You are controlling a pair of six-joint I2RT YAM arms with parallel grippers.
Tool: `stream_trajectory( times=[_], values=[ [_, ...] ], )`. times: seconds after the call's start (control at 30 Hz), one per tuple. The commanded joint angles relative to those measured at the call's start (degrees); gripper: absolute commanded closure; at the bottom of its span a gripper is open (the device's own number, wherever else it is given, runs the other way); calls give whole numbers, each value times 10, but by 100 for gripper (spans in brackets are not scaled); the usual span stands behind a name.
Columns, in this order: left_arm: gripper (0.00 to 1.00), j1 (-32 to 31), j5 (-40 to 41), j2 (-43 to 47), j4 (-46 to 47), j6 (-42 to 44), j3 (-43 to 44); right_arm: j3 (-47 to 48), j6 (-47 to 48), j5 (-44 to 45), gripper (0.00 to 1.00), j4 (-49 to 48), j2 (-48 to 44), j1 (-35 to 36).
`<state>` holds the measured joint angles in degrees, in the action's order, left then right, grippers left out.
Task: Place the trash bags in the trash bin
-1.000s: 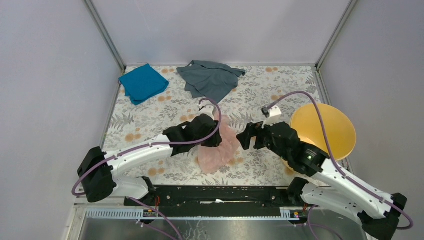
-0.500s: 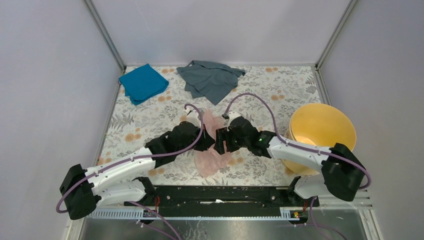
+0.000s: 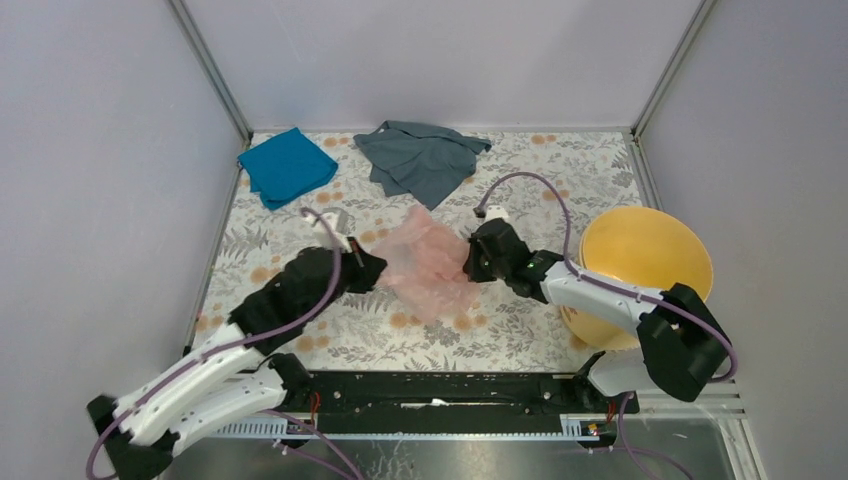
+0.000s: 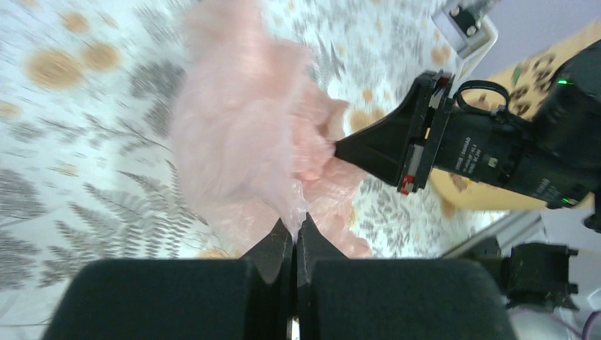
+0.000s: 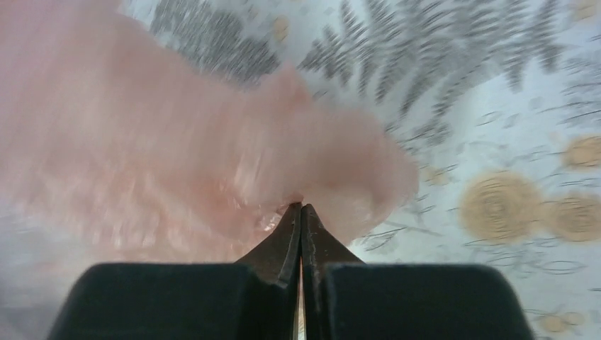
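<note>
left gripper (image 3: 374, 268) and right gripper (image 3: 470, 262) are now pinching opposite edges of the trash bag (image 3: 425, 262). They are moving apart and stretching it wider.

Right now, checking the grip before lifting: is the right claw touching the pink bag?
Touching. The right wrist view shows the right claw closed on the pink bag, film pinched between its tips.
</note>
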<state>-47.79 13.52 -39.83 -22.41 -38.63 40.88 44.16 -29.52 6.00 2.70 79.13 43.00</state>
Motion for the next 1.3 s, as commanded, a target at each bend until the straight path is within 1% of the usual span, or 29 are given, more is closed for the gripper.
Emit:
stream_trajectory(
  times=[0.0,0.13,0.23,0.33,0.43,0.5,0.53,0.6,0.67,0.7,0.73,0.77,0.8,0.87,0.93,0.97,1.0,1.07,1.13,1.17,1.27],
  values=[
    [100,2,83,78,-92,58,73,1,35,-10,100,-3,-31,-42],
    [100,3,47,130,-112,106,122,2,25,-57,100,-22,-19,-58],
    [100,2,30,150,-123,137,154,-2,8,-122,100,-72,-5,-72],
    [100,2,14,147,-140,163,192,-5,11,-194,100,-103,2,-74],
    [100,2,-33,127,-153,183,223,3,48,-256,100,-104,5,-74],
    [100,2,-59,113,-163,194,247,10,89,-256,100,-80,-1,-74],
    [100,2,-59,107,-174,200,260,13,109,-240,100,-66,-5,-74],
    [100,2,-27,102,-193,209,281,21,135,-194,100,-35,-9,-74],
    [100,2,32,102,-210,214,296,28,149,-160,99,-8,-5,-74],
    [100,2,57,101,-217,213,302,31,151,-150,97,-3,-2,-73],
    [100,2,79,100,-222,210,307,32,147,-145,92,-2,4,-74],
    [100,2,89,96,-226,208,311,35,142,-145,86,-5,9,-74],
    [100,2,89,88,-228,209,312,39,138,-159,85,-10,16,-74],
    [100,2,69,64,-226,207,309,52,125,-217,83,-22,30,-73],
    [100,2,24,19,-219,203,305,67,99,-250,81,-54,38,-68],
    [100,2,0,-8,-215,202,308,78,89,-251,77,-53,39,-66],
    [100,2,-15,-35,-210,196,312,94,82,-240,68,-35,38,-66],
    [100,2,-16,-79,-190,182,316,126,82,-200,59,29,33,-66],
    [100,-3,6,-113,-164,171,313,152,100,-166,48,87,26,-66],
    [100,-14,37,-128,-159,165,317,162,112,-150,42,119,21,-66],
    [100,-56,175,-153,-158,163,340,168,130,-92,28,188,-4,-66]
  ],
)
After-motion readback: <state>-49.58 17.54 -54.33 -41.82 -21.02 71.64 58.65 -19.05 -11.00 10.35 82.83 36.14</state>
